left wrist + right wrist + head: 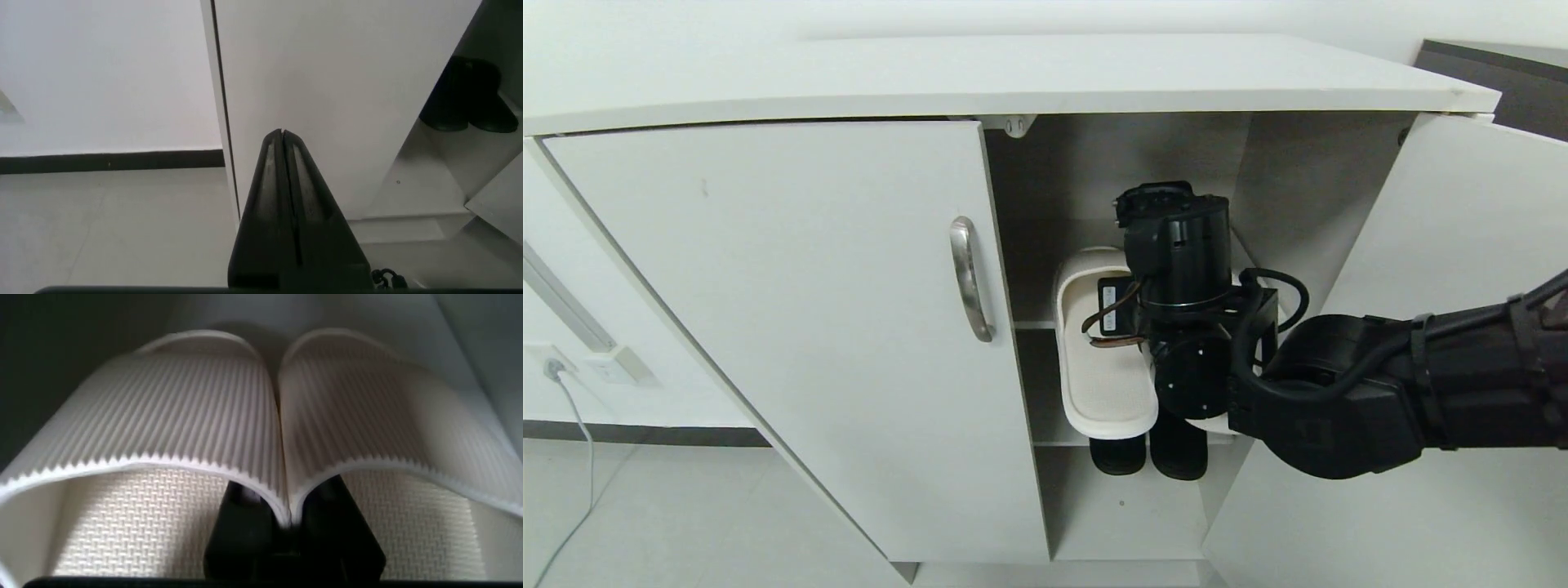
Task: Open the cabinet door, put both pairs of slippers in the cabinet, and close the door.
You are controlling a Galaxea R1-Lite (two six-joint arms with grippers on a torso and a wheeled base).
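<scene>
With the second pair going in, the right end effector [282, 516], clamped on the white slippers [1104, 359] inside the cabinet [1013, 82], likely must push deeper before releasing.

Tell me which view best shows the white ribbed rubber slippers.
Right wrist view: white ribbed rubber slippers sit side by side, their inner strap edges pinched by the right gripper. Head view shows one footbed; the arm mostly covers the other.

Our right arm [1347, 400] covers most of one of the white slippers [1104, 376] and part of the other's strap. Of the black slippers [1117, 456] we see only the ends, beneath the white pair.
</scene>
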